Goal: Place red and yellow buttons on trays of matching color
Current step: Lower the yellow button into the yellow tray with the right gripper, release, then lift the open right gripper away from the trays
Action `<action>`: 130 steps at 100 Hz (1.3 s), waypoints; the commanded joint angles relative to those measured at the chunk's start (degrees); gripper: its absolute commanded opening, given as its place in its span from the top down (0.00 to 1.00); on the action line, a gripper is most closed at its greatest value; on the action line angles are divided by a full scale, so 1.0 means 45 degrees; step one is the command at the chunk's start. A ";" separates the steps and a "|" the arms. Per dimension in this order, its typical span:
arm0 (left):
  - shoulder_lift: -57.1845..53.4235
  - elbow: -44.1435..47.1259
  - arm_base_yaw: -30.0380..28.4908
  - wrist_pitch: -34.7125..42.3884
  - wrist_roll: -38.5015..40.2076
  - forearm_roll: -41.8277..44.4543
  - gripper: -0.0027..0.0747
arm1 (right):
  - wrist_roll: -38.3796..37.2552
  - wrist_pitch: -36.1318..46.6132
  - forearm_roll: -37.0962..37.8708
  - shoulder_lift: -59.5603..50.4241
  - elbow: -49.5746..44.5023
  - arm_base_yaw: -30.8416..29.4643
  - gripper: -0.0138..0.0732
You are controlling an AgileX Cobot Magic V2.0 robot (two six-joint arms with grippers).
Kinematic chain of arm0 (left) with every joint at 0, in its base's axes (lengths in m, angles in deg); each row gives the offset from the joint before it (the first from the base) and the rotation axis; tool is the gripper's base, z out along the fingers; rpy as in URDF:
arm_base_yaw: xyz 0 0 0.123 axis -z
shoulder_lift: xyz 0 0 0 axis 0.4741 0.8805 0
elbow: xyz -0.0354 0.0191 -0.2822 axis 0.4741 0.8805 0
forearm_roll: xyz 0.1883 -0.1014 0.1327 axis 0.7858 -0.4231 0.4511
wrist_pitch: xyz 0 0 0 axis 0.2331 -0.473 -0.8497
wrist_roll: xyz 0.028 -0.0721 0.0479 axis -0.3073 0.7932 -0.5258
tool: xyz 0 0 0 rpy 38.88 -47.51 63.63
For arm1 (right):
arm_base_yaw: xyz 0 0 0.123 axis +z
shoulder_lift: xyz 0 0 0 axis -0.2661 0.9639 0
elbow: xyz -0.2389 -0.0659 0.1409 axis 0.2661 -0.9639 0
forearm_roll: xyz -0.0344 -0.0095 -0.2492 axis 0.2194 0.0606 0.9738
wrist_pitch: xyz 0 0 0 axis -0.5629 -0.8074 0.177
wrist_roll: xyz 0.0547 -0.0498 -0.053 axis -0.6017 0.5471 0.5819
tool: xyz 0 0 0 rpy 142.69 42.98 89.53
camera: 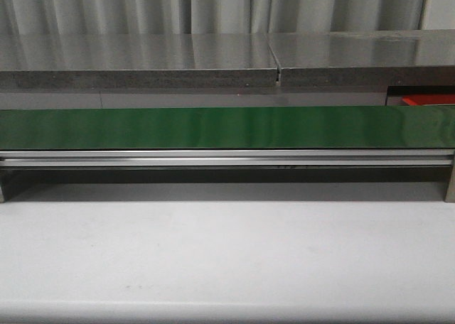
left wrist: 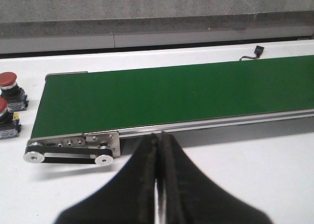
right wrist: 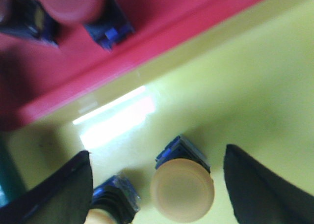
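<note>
In the right wrist view my right gripper [right wrist: 157,184] is open above the yellow tray [right wrist: 235,86]. A yellow button [right wrist: 182,188] stands on the tray between the fingers, touching neither. A second yellow button [right wrist: 105,207] lies beside one finger [right wrist: 59,194]. The red tray [right wrist: 122,42] adjoins it and holds red buttons [right wrist: 68,3]. In the left wrist view my left gripper [left wrist: 159,140] is shut and empty near the green conveyor belt [left wrist: 171,96]. Two red buttons [left wrist: 7,84] stand on the white table beyond the belt's end. Neither gripper shows in the front view.
The front view shows the green belt [camera: 227,127] on its aluminium rail [camera: 227,158], the white table [camera: 227,260] before it and a stone counter [camera: 213,57] behind. A red tray edge [camera: 426,99] shows at far right. A small cable connector [left wrist: 257,51] lies beyond the belt.
</note>
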State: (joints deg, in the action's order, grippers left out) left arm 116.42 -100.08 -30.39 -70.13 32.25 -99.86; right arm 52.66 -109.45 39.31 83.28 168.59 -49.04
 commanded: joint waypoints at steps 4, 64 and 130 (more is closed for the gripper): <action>0.0018 -0.0323 0.0088 0.0846 0.0023 -0.0366 0.99 | 0.0181 0.0746 -0.0266 -0.1841 0.0328 0.0481 0.20; 0.0018 -0.0323 0.0088 0.0846 0.0023 -0.0366 0.99 | 0.1370 0.1124 -0.0266 -0.8216 -0.2273 0.5239 0.21; 0.0018 -0.0323 0.0088 0.0846 0.0023 -0.0366 0.99 | 0.1589 0.1641 -0.0266 -1.6164 -0.9663 0.5490 0.30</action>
State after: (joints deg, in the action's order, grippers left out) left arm 116.42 -100.08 -30.39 -70.13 32.25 -99.86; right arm 58.96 -106.07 38.40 13.26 125.79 -24.33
